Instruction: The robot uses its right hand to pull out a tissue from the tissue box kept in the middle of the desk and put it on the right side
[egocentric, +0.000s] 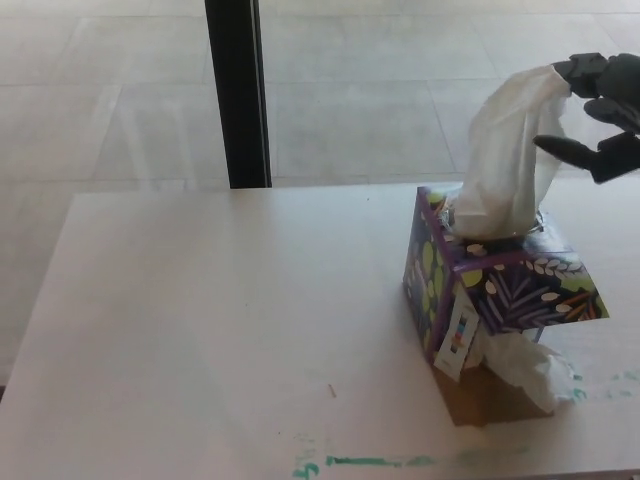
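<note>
A purple tissue box (500, 290) with a leaf pattern stands on the white desk (220, 320), right of its middle and slightly tilted. A white tissue (505, 150) rises tall out of the box's top opening. My right hand (600, 110) comes in from the upper right edge. Its upper fingers (585, 70) meet the tissue's tip, which stays up against them, and the thumb sits lower beside the tissue's right edge. My left hand does not show.
A crumpled white tissue (535, 368) lies on the desk against the box's front right corner. A black post (238, 90) stands behind the desk's far edge. Green marks (370, 462) run along the desk's near edge.
</note>
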